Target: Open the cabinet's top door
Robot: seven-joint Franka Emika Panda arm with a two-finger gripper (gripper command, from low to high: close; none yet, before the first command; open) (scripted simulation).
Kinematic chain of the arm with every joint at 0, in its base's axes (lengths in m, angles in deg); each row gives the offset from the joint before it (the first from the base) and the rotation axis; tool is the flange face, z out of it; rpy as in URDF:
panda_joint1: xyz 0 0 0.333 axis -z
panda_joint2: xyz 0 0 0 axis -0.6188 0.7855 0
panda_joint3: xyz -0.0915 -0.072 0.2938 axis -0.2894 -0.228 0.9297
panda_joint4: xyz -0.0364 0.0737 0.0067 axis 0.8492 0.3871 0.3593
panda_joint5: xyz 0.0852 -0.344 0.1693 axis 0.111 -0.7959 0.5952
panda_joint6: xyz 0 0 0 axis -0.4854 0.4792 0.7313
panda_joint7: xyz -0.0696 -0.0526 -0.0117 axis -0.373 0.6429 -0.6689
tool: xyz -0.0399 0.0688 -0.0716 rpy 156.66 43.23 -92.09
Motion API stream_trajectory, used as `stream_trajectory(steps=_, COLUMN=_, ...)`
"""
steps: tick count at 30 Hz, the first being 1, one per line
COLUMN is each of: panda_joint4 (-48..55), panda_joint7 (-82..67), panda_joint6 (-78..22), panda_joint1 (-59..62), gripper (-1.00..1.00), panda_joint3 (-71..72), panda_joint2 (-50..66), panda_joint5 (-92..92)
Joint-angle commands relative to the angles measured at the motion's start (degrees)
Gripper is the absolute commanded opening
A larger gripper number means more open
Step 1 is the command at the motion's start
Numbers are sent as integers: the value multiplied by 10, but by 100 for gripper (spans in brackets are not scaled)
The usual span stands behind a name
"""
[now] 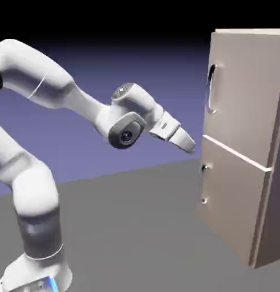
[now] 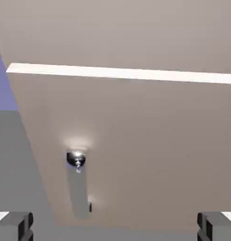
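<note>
The tall beige cabinet (image 1: pixel 267 188) stands at the exterior view's right. Its top door (image 1: pixel 244 91) carries a dark curved bar handle (image 1: pixel 211 85) near its left edge. My gripper (image 1: pixel 189 145) hangs a short way left of the cabinet, below the handle, level with the seam between the two panels. It touches nothing. In the hand view the fingertips (image 2: pixel 13 226) sit far apart at the bottom corners, so the gripper (image 2: pixel 115 228) is open and empty. The top door (image 2: pixel 136 33) fills the upper strip above a pale seam (image 2: pixel 122 73); its handle is out of that view.
The lower panel (image 1: pixel 230 199) has one vertical bar handle (image 1: pixel 204 168). The handle's shiny upper end shows in the hand view, with its lower end (image 2: pixel 90 206) beneath it. The grey floor (image 1: pixel 136 228) spreads between the arm's base and the cabinet.
</note>
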Motion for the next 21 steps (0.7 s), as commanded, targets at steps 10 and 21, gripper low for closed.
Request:
stream_trajectory(steps=10, panda_joint4=42, panda_joint7=-116, panda_joint6=-57, panda_joint1=140, gripper=0, panda_joint3=115, panda_joint2=-95, panda_joint5=249)
stream_trajectory(steps=21, panda_joint4=87, panda_joint7=-244, panda_joint6=-119, panda_joint1=294, gripper=0, panda_joint3=241, panda_joint2=-199, panda_joint5=523)
